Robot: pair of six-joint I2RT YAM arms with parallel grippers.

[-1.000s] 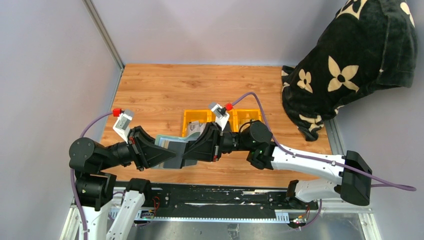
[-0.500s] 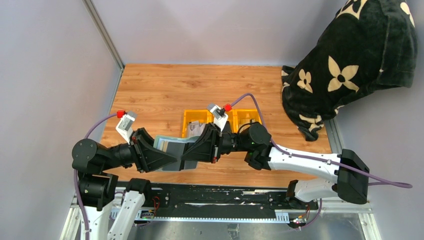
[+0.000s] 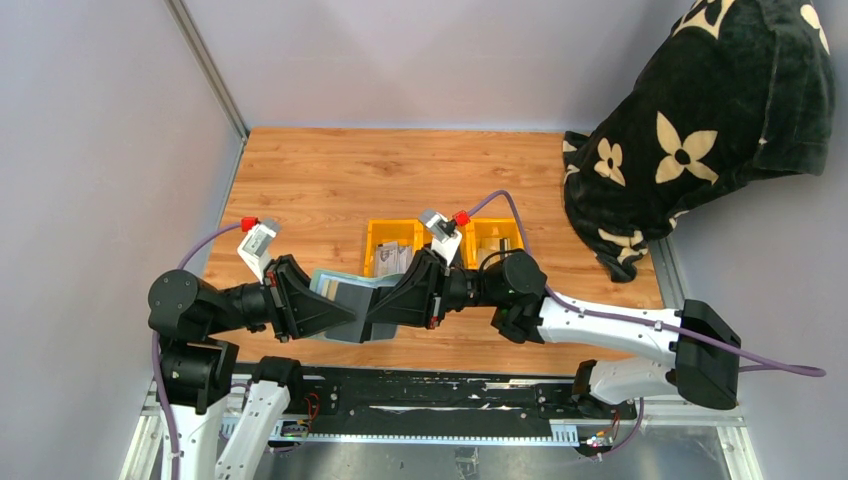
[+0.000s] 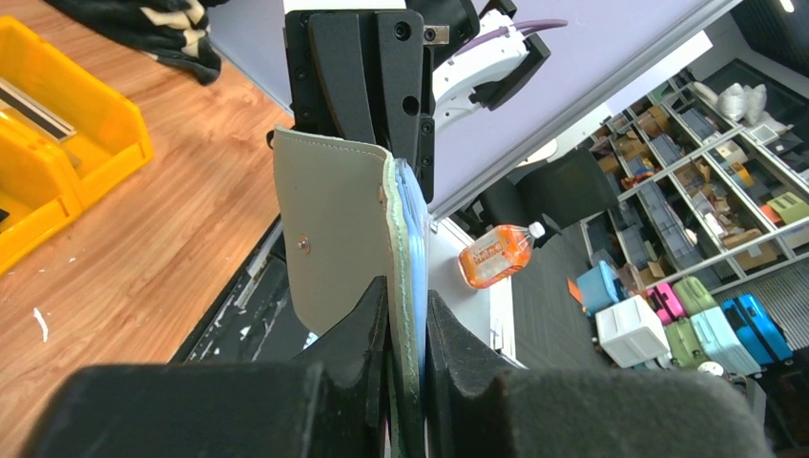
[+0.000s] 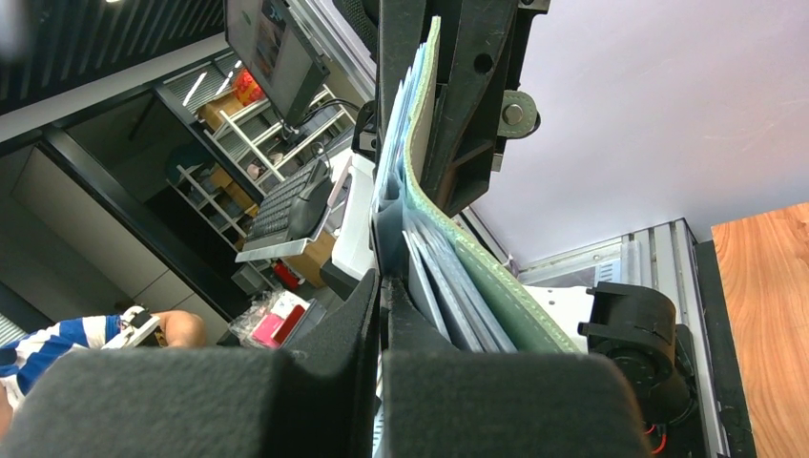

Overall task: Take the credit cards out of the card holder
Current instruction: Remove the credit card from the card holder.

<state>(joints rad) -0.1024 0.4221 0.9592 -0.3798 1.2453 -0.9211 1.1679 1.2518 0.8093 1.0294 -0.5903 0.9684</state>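
Note:
The sage-green card holder (image 3: pixel 328 284) is held roughly flat above the table's near part, between both grippers. My left gripper (image 3: pixel 342 312) is shut on its left side; in the left wrist view (image 4: pixel 405 296) the fingers pinch the green flap (image 4: pixel 334 210) and its blue-grey inside. My right gripper (image 3: pixel 370 314) comes from the right and is shut on a thin grey credit card (image 5: pixel 389 191) at the holder's open side. Further grey cards (image 5: pixel 444 286) lie in the green holder (image 5: pixel 487 286) just beside the right fingers.
A yellow bin (image 3: pixel 380 236) with compartments sits just behind the grippers, with whitish cards (image 3: pixel 396 258) in its left part. A black floral cloth (image 3: pixel 700 120) covers the far right corner. Grey walls close the left and back.
Both arms and the holder have barely moved. The grips have not changed.

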